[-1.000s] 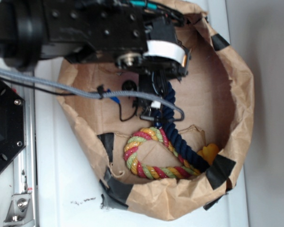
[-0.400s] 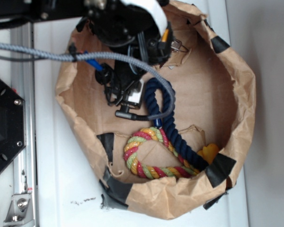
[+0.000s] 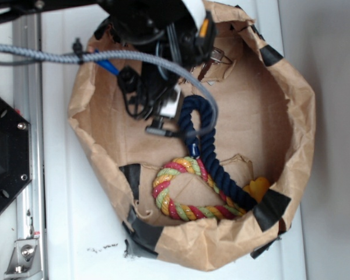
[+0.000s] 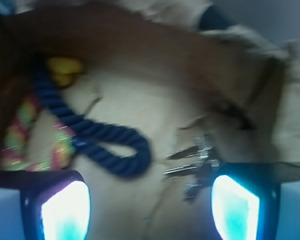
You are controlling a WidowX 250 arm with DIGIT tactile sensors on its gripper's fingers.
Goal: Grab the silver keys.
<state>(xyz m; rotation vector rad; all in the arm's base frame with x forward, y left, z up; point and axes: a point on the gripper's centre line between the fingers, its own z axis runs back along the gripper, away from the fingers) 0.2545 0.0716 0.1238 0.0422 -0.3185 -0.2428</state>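
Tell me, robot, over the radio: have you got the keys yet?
Hand open, empty. Silver keys on the paper, near one finger, not yet grabbed. Navy blue rope beside them, not covering. Path looks clear.

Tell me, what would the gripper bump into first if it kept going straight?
Probably the brown paper floor of the bag, between the silver keys and the navy rope. The keys sit close to the right finger, so it might clip them; depth is unclear.

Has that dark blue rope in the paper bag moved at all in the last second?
No. The navy blue rope lies just as before against the multicoloured rope ring; only the arm above it shifted.
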